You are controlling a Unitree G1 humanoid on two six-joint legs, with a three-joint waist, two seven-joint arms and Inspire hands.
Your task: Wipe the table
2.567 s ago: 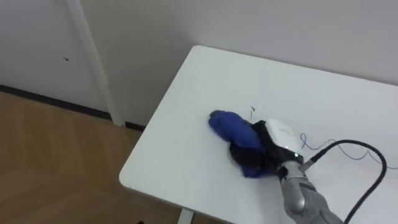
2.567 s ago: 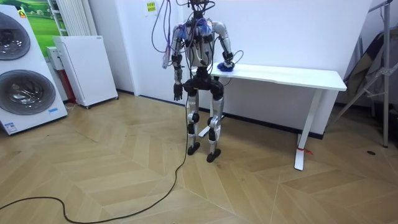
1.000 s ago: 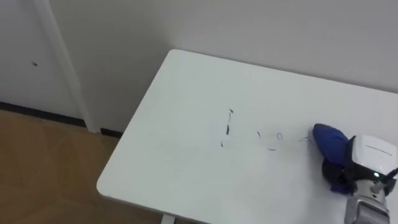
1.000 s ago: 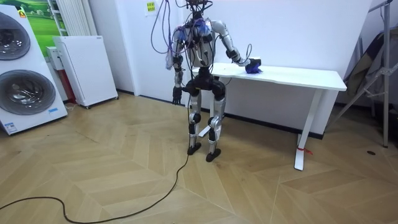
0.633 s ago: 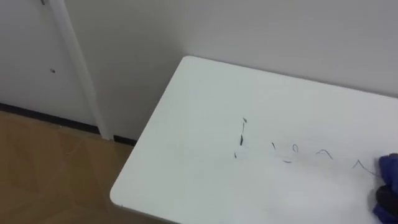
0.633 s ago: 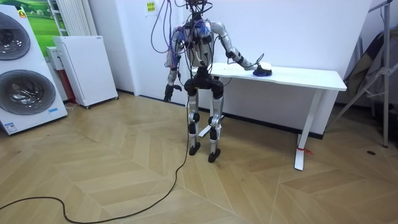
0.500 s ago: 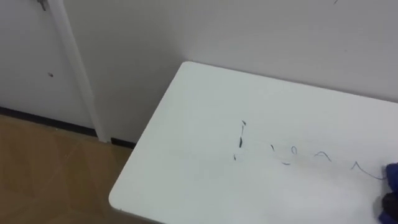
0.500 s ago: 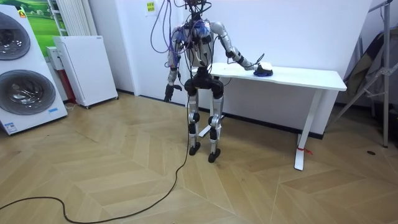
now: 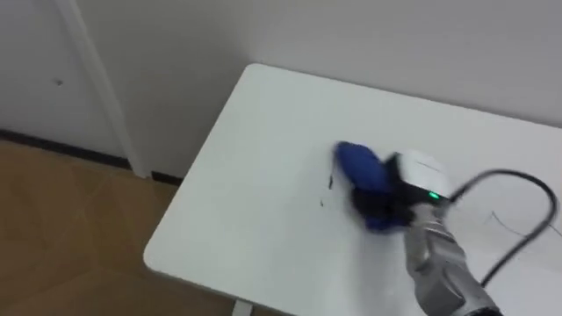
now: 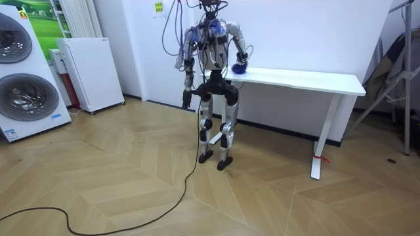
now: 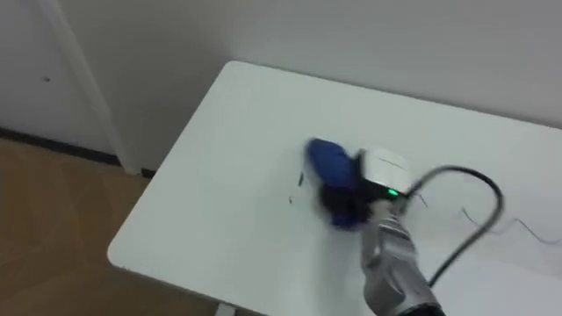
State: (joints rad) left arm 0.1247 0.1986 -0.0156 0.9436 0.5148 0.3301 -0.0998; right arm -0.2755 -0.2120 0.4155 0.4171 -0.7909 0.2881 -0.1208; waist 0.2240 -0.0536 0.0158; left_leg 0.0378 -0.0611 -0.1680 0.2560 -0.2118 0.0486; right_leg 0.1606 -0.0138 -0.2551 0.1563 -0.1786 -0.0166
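1. Tabletop [image 9: 255, 149]: white and bare except for the pen marks. The robot stands at the end on the room view's left, facing the wall. Most of the surface runs off to its right, so I'd expect long strokes to need reach or a sidestep rather than just wrist motion.
2. Cloth [image 9: 360, 167]: blue and bunched into a wad. It sits on the tabletop near the left end, about mid-depth, under and ahead of the right hand. A wad has a small contact patch, so flatter is better. Keep passes overlapped so no strip gets skipped.
3. Right hand [image 9: 420, 180]: palm down with the white back facing up, dark fingers closed round the cloth and pinning it to the surface. Keep the downward pressure steady and the palm level. If the wrist rolls, the cloth likely skates or rides up on one edge.
4. Left hand [image 10: 186, 100]: hangs idle at the robot's side in the room view. Can't tell its finger state from there, and this step doesn't need it.
5. Dark mark [image 9: 328, 183]: a short stroke just left of the cloth, touching or nearly touching its edge. Looks like the current target. Carry the stroke fully over it and past, and don't stop on top of it.
6. Faint line [image 9: 505, 219]: thin scribble well to the right of the hand, still unwiped. Judging by this, the job is only partly done. It probably needs a firmer, slower pass, since light swipes may only smear ink.
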